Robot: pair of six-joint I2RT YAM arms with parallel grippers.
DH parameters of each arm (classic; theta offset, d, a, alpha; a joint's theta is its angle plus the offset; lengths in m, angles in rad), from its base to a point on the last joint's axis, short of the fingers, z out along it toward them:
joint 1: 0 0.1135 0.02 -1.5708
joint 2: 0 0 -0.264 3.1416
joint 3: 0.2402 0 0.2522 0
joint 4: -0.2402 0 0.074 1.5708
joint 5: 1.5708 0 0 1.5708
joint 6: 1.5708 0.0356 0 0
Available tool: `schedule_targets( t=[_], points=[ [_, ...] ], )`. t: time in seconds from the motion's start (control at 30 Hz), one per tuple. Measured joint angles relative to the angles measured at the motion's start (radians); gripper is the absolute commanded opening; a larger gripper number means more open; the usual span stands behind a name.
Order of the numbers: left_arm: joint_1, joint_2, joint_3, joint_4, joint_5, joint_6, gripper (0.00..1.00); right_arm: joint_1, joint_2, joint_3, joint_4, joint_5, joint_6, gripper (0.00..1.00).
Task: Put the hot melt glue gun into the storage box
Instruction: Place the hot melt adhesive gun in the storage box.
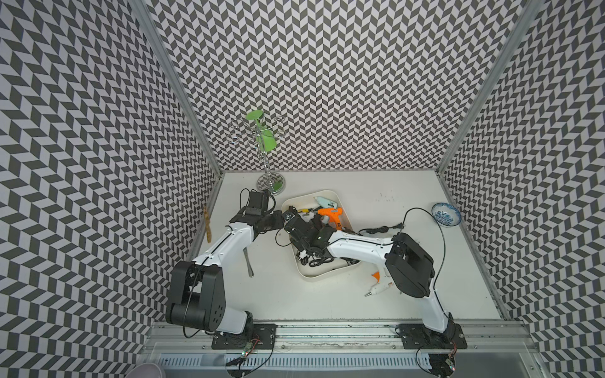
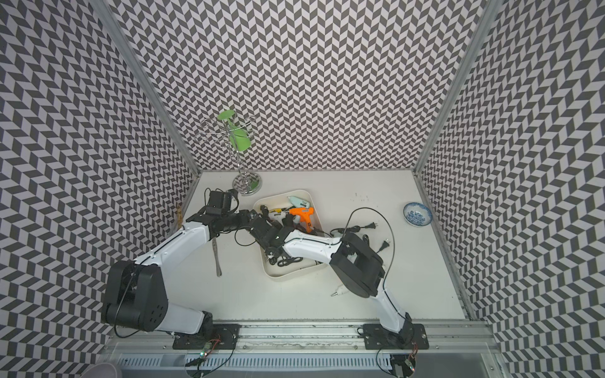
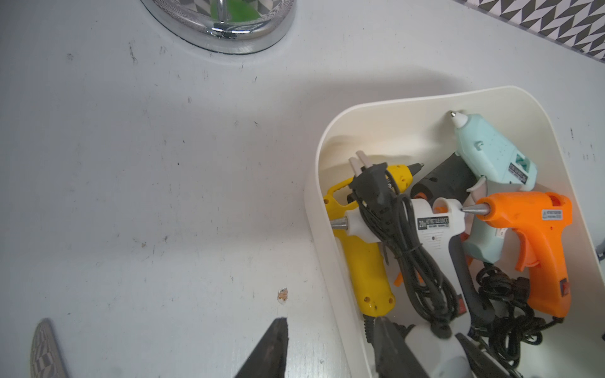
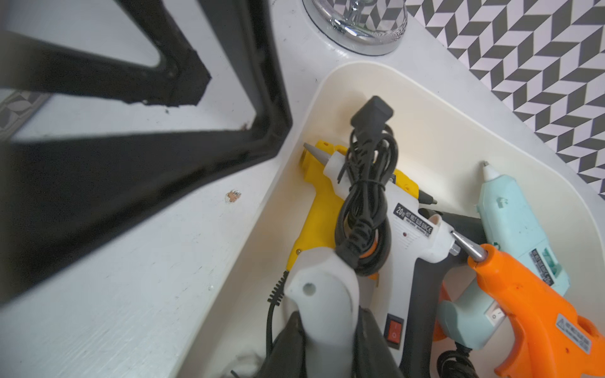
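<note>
Table [image 1: 327,294] near right: second white gun [image 1: 375,287], beside the right elbow [image 1: 409,265]. Farther in, right fingers [image 4: 291,340] clamped on the smooth white handle of the hot melt glue gun [image 4: 314,301], butt up, over the storage box [image 4: 425,124] at its left side, above a yellow gun [image 4: 314,206]. Needs only lowering. Left fingers [image 3: 273,347] parted, empty, beside that wall.

Orange glue gun [image 2: 302,215] in storage box [image 2: 296,271]
</note>
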Motion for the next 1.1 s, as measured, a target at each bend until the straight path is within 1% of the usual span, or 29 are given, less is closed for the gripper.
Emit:
schedule_targets(
  t=[0.27, 0.43, 0.53, 0.57, 0.6, 0.67, 0.7, 0.8, 0.87, 1.0, 1.1],
  points=[
    [0.000, 0.000, 0.000, 0.000, 0.003, 0.000, 0.47, 0.001, -0.003, -0.003, 0.019, 0.010, -0.015, 0.09],
    [-0.009, 0.000, 0.000, 0.000, 0.005, 0.000, 0.47, -0.001, -0.059, -0.059, 0.036, 0.011, -0.019, 0.09],
    [-0.015, 0.000, 0.000, 0.000, 0.004, 0.000, 0.47, -0.006, -0.072, -0.061, 0.040, 0.013, -0.019, 0.09],
    [-0.017, 0.000, 0.000, 0.000, 0.004, 0.000, 0.47, -0.008, -0.072, -0.060, 0.039, 0.013, -0.019, 0.61],
    [-0.020, 0.000, 0.000, 0.000, 0.004, 0.000, 0.47, -0.011, -0.072, -0.060, 0.037, 0.001, -0.018, 0.75],
    [-0.021, 0.000, 0.000, 0.000, 0.004, 0.000, 0.47, -0.019, -0.064, -0.039, 0.018, -0.047, -0.013, 0.82],
    [-0.021, 0.000, 0.000, 0.000, 0.004, 0.000, 0.47, -0.023, -0.054, -0.019, 0.004, -0.070, -0.010, 0.84],
    [-0.020, 0.000, 0.000, 0.000, 0.003, 0.000, 0.47, -0.042, -0.006, 0.051, -0.024, -0.140, 0.013, 0.84],
    [-0.020, 0.000, 0.000, -0.002, -0.003, 0.000, 0.47, -0.050, 0.013, 0.066, -0.031, -0.167, 0.026, 0.84],
    [-0.023, -0.012, 0.000, -0.002, -0.003, 0.000, 0.47, -0.068, 0.018, 0.056, -0.057, -0.217, 0.050, 0.84],
    [-0.023, -0.030, 0.000, -0.002, -0.004, 0.000, 0.47, -0.086, -0.010, 0.020, -0.055, -0.260, 0.076, 0.84]
  ],
)
